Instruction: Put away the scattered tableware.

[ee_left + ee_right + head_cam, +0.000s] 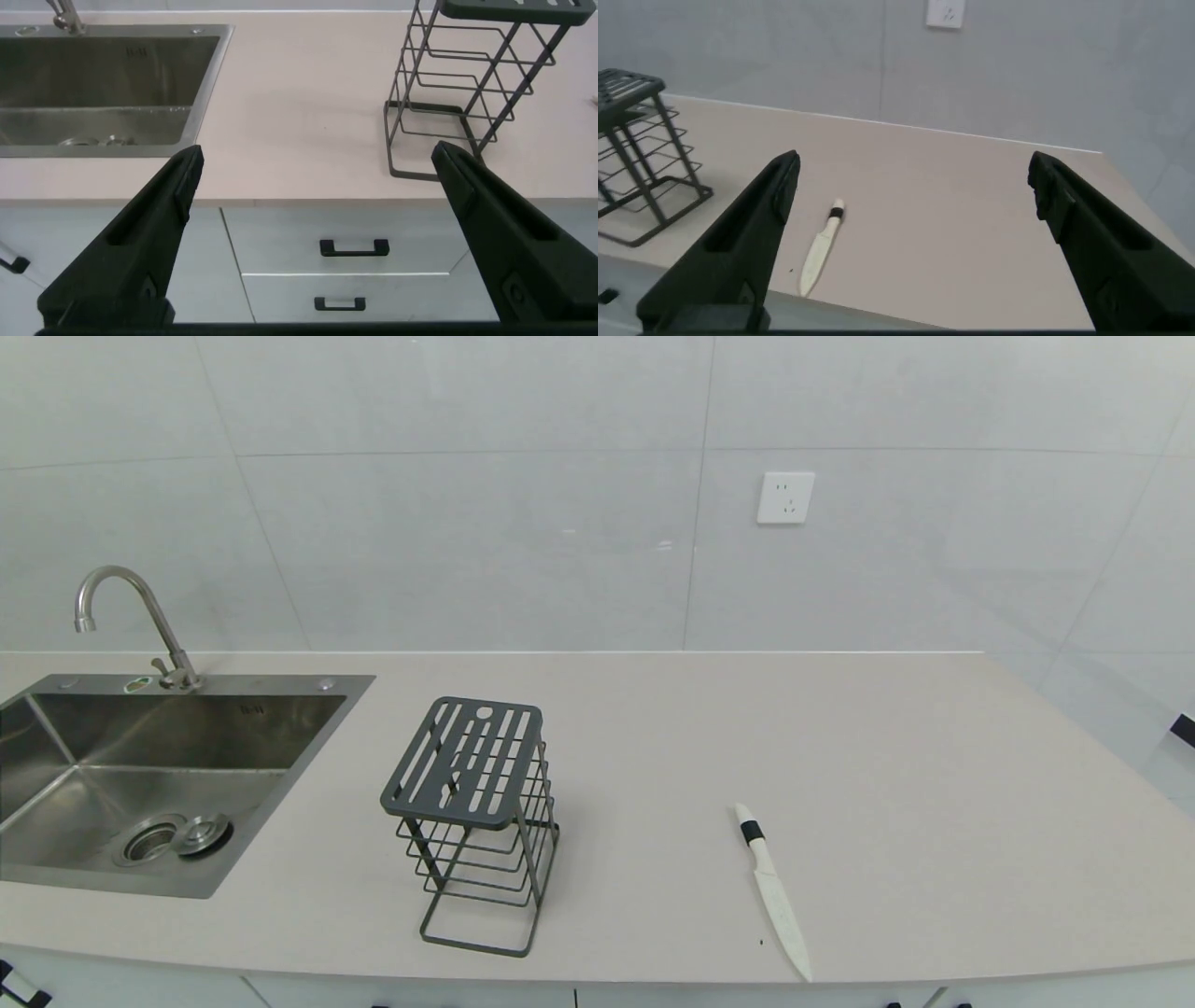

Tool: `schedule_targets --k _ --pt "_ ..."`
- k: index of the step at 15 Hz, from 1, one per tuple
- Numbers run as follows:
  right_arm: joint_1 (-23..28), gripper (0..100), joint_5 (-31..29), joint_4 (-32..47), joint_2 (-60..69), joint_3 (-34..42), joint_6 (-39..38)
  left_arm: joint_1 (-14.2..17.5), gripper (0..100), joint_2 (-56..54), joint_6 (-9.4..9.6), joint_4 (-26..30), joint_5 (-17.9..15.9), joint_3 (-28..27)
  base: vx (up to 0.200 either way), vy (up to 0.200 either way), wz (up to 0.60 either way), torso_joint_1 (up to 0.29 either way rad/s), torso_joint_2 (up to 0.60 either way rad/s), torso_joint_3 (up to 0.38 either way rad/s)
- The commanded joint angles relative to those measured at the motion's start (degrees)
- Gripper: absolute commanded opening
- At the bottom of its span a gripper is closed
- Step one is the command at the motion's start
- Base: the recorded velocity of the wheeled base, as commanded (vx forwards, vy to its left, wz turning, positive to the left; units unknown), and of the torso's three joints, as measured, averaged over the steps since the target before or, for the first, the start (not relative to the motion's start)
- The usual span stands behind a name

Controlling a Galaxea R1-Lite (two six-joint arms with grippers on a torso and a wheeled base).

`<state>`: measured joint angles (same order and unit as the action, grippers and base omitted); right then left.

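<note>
White knife (pixel 773 894) w/ black band lies on beige table (pixel 887 737), right of dark wire rack (pixel 476 803). Both spread wide, empty: left hand (pixel 316 154), right hand (pixel 913 161).

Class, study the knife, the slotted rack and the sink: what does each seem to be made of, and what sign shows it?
Knife: possibly ceramic or plastic; uniformly matte white blade and handle, one black band.
Rack: likely painted metal wire; thin rigid dark grey rods, matte slotted top.
Sink: apparently stainless steel; brushed silvery sheen with soft reflections.
</note>
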<state>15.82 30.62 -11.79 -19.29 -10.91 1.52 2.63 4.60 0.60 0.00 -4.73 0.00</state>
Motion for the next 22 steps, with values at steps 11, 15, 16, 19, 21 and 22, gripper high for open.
schedule_targets --k 11,15,16,19,21,22 --pt "-27.7 100 -16.6 0.8 -47.0 -6.1 7.0 -2.8 100 -4.6 0.11 -0.2 0.0 0.0 0.000 0.000 0.00 0.000 0.00 0.000" --pt "-35.3 100 -21.9 -1.9 -58.8 -9.3 6.8 -2.7 100 -4.6 0.19 -0.1 0.0 0.0 0.000 0.000 0.00 0.000 0.00 0.000" --pt "-37.8 100 -23.0 -3.3 -63.0 -10.3 6.2 -2.7 100 -4.6 0.19 -0.1 0.0 0.0 0.000 0.000 0.00 0.000 0.00 0.000" --pt "-42.2 100 -26.8 -12.1 -72.8 -12.1 1.3 -2.7 100 -4.6 0.19 -0.1 -0.1 0.0 0.000 0.000 0.00 0.000 0.00 0.000" --pt "-46.3 100 -32.9 -16.4 -78.5 -12.5 -7.1 -2.7 100 -4.6 0.19 -0.1 -0.1 0.0 0.000 0.000 0.00 0.000 0.00 0.000" --pt "-47.0 100 -34.2 -17.1 -80.1 -12.6 -9.3 -2.7 100 -4.6 0.19 -0.1 -0.1 0.0 0.000 0.000 0.00 0.000 0.00 0.000"
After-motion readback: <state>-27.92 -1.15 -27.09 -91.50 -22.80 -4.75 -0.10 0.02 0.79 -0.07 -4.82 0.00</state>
